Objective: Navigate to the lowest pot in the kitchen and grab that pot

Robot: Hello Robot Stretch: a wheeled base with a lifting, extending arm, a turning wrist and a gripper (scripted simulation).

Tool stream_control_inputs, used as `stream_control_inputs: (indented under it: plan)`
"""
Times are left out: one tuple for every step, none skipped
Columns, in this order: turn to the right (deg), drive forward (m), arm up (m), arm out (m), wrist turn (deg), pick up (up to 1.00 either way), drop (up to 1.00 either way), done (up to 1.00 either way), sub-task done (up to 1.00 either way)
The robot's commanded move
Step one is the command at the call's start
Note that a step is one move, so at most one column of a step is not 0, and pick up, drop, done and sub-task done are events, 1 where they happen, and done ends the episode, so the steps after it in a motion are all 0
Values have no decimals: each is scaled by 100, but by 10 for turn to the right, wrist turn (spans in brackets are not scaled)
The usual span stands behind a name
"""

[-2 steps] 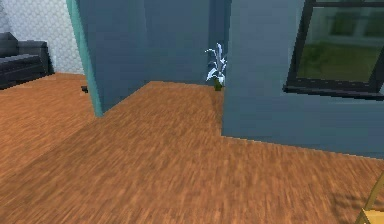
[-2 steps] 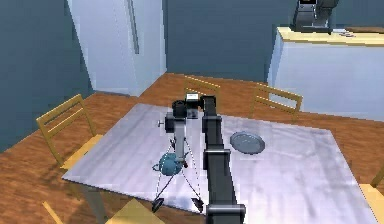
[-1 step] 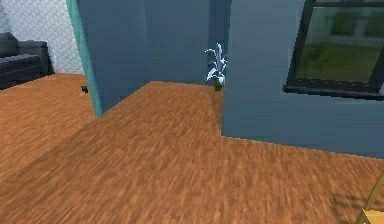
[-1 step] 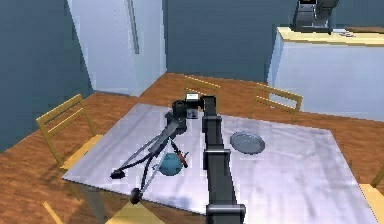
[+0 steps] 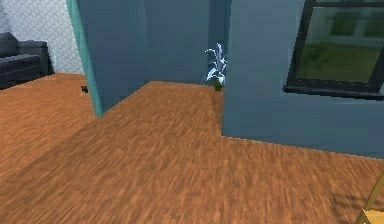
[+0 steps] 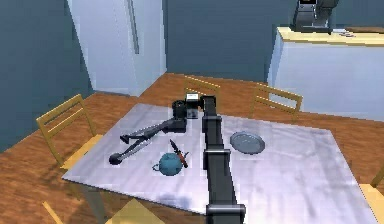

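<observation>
The arm [image 6: 216, 165] stretches over the table [image 6: 305, 160] to reach what lies there; I can't tell whether the gripper [image 6: 182, 108] holds anything. A round teal vessel [image 6: 170, 164], likely the pot, sits at its five o'clock.

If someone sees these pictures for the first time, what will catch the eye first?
In the arm side view, the dark arm stretches over the grey table, with a small teal round thing beside it. In the forward view, a pale-leaved plant stands against blue walls.
</observation>
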Motion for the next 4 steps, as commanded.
stream_control_inputs:
  plan:
    - [0, 0, 0, 0, 450, 0, 0, 0, 0]
    - [0, 0, 0, 0, 210, 0, 0, 0, 0]
    - [0, 0, -30, 0, 0, 0, 0, 0, 0]
    - [0, 0, 0, 0, 0, 100, 0, 0, 0]
